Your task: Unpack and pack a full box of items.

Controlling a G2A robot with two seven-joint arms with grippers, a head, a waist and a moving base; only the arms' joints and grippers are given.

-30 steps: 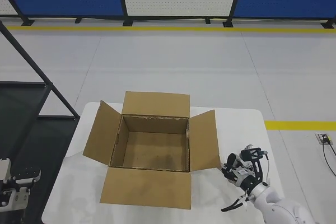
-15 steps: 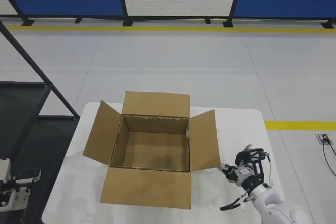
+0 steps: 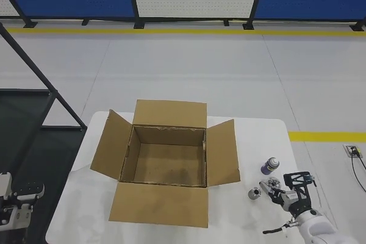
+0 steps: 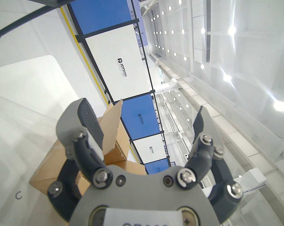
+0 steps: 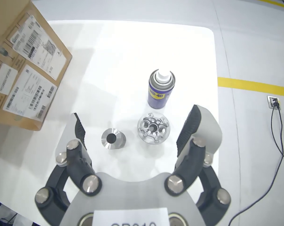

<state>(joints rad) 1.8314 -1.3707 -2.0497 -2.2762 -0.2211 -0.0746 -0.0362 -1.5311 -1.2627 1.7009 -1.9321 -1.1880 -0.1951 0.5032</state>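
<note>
An open cardboard box (image 3: 169, 163) stands in the middle of the white table (image 3: 256, 131), its inside bare. To its right stand a blue spray can (image 3: 269, 164) (image 5: 161, 90), a spoked metal ring (image 3: 272, 183) (image 5: 153, 129) and a short metal sleeve (image 3: 254, 194) (image 5: 112, 138). My right gripper (image 3: 290, 188) (image 5: 136, 118) hangs open just behind and above the two metal parts, holding nothing. My left gripper (image 4: 144, 111) is open and empty, tilted up toward the ceiling, with the box (image 4: 113, 142) beside it.
The box's right flap (image 5: 26, 76), above a side wall covered with labels, leans out toward the metal parts. The table's right edge (image 3: 291, 158) lies close to the spray can. A cable and socket (image 3: 352, 150) are on the floor at the right.
My right gripper has drawn back from the box flap toward the table's front right corner, uncovering the spray can and the two metal parts. The box has not moved.
</note>
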